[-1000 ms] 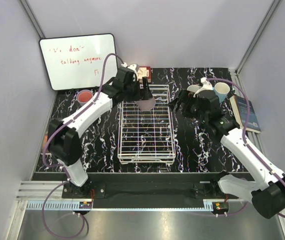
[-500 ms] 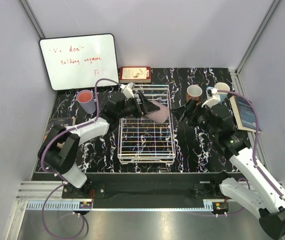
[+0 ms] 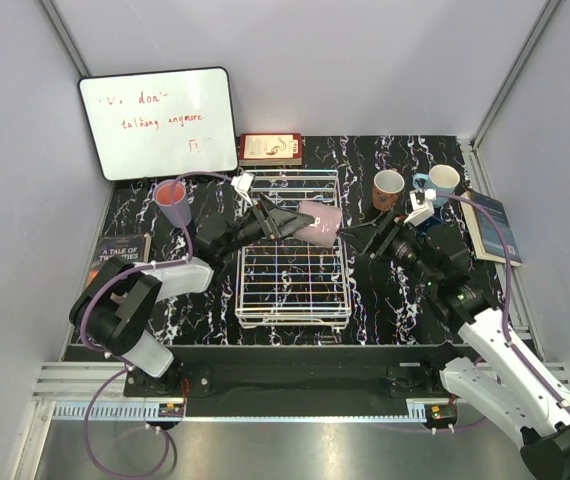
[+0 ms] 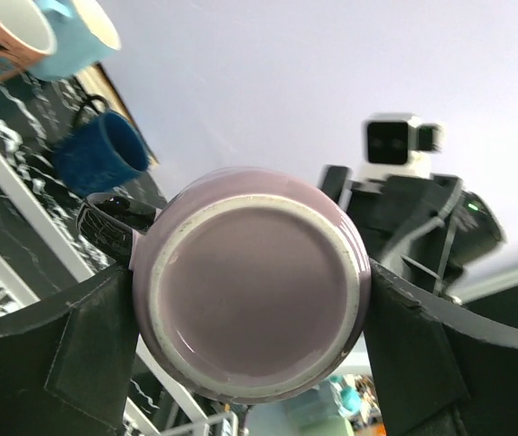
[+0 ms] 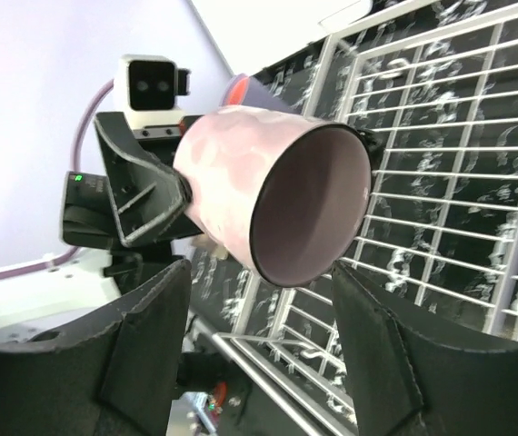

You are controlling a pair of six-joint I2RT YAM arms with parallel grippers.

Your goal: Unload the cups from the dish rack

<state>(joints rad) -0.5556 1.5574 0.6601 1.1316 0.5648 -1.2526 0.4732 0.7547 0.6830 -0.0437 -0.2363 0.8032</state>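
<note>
**Left jaws clamp a mauve cup sideways above the dish rack**

The left gripper (image 3: 295,222) pinches the mauve cup (image 5: 232,182) by its base, on its side above the far right part of the white wire dish rack (image 3: 292,310). The right gripper (image 3: 365,240) faces the cup's mouth with jaws spread apart, not gripping.

The tabletop (image 3: 395,300) is black marble-patterned with white veins, enclosed by pale grey walls. A terracotta mug (image 3: 388,187), light blue mug (image 3: 442,180) and dark blue mug (image 4: 100,154) stand right of the rack; a salmon-pink cup (image 3: 172,202) stands left.

A whiteboard (image 3: 155,120) carries red handwriting, partly readable: "talking anymore". A book (image 3: 120,250) at the left edge reads "A TALE OF".
</note>
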